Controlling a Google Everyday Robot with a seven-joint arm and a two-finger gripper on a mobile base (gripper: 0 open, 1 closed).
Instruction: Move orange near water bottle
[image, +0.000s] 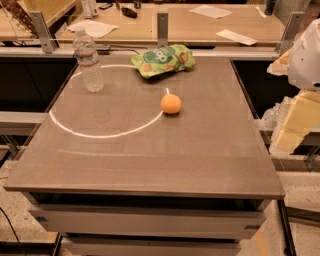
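Note:
The orange (171, 104) is a small round bright fruit lying on the brown table (150, 160), a little right of the middle. The water bottle (88, 61) stands upright at the table's back left, clear and ribbed, with a white cap and a white-and-red label. The orange is well apart from it, to its right and nearer the front. My gripper (292, 132) hangs off the table's right edge as pale cream-coloured parts below the white arm (305, 60). It is far right of the orange and touches nothing.
A green snack bag (162, 61) with orange pictures lies at the back middle, right of the bottle and behind the orange. A bright arc of light curves across the tabletop. A wooden counter (200, 25) with papers runs behind the table. Metal posts stand along the back edge.

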